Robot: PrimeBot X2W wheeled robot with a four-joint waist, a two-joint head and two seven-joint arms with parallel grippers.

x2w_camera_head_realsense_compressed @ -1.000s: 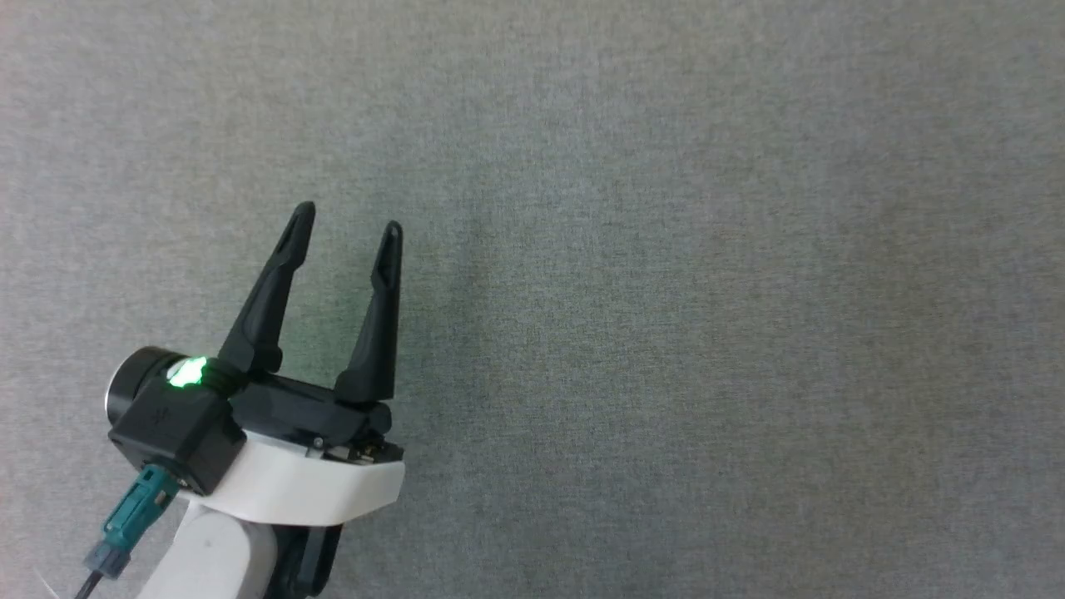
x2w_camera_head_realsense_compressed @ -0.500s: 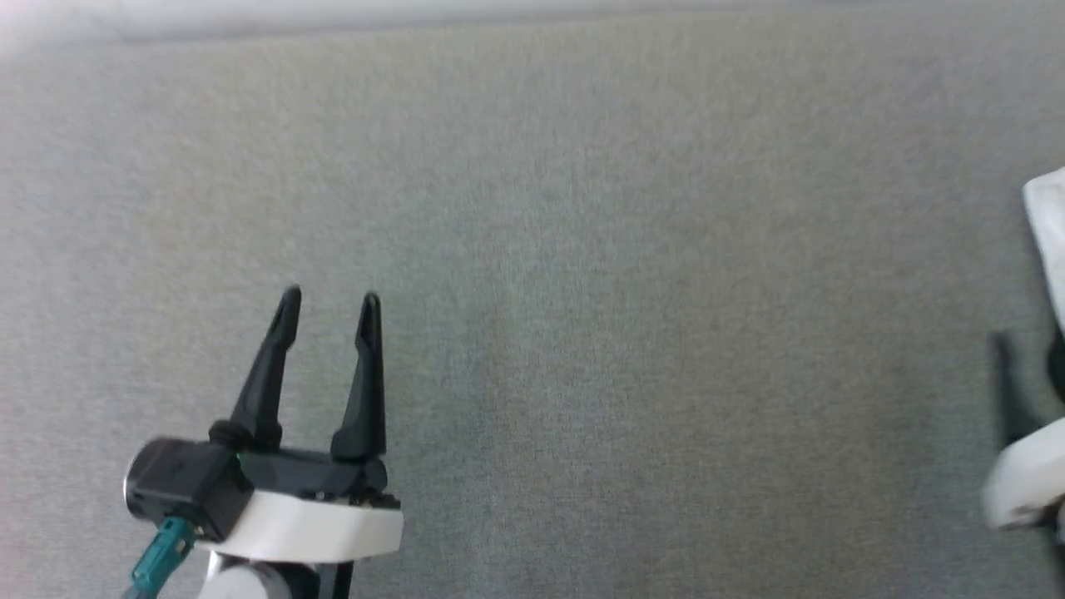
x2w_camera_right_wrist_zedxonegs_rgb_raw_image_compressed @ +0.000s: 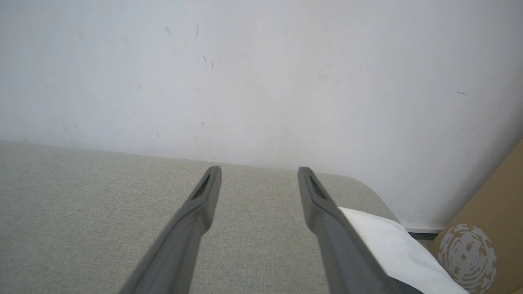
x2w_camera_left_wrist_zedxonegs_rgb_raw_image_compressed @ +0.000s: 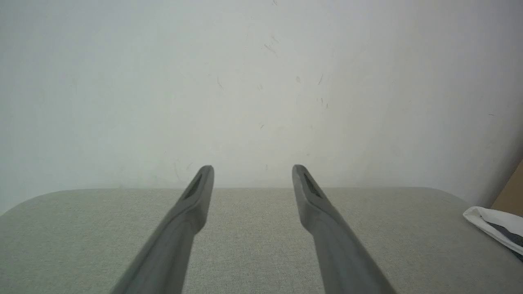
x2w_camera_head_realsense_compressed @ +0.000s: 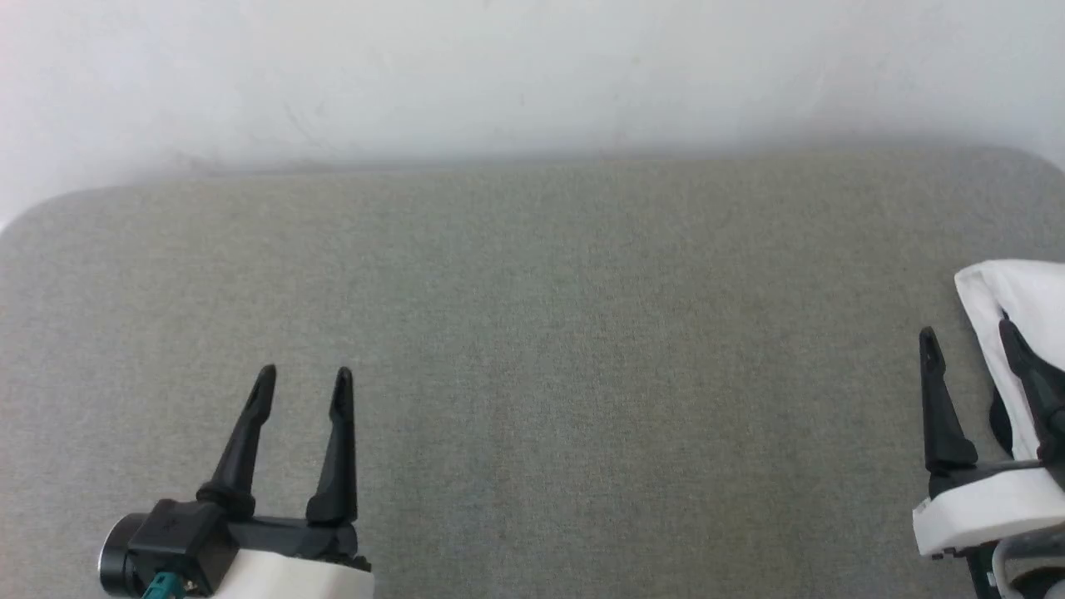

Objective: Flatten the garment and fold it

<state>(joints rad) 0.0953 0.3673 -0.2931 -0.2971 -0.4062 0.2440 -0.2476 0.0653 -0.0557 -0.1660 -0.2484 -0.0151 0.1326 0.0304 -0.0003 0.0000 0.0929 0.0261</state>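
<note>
Left gripper hangs over the near left part of the grey cloth-covered worktop. Its two long dark fingers are spread wide and point toward the far edge, with nothing between them but bare grey weave. Over at the near right, the right gripper is spread just as wide and has hold of nothing either. Its fingers also point toward the far edge, and its pale wrist housing sits low at the right side. The garment lies at the right edge of the worktop, about halfway back, as a bunched heap of white cloth with a dark strip showing along its near side. From above, the outer finger of the right gripper crosses in front of that white cloth while the inner finger stands over bare worktop just beside it. I cannot tell whether the outer finger touches the fabric or only passes above it. The left gripper is well apart from the garment, with most of the worktop's width between them. A plain white wall, faintly scuffed, rises straight behind the far edge, and both far corners of the worktop are rounded. Past the far right corner, beyond the garment, stands a brown cardboard box with a pale round print on its face.
</note>
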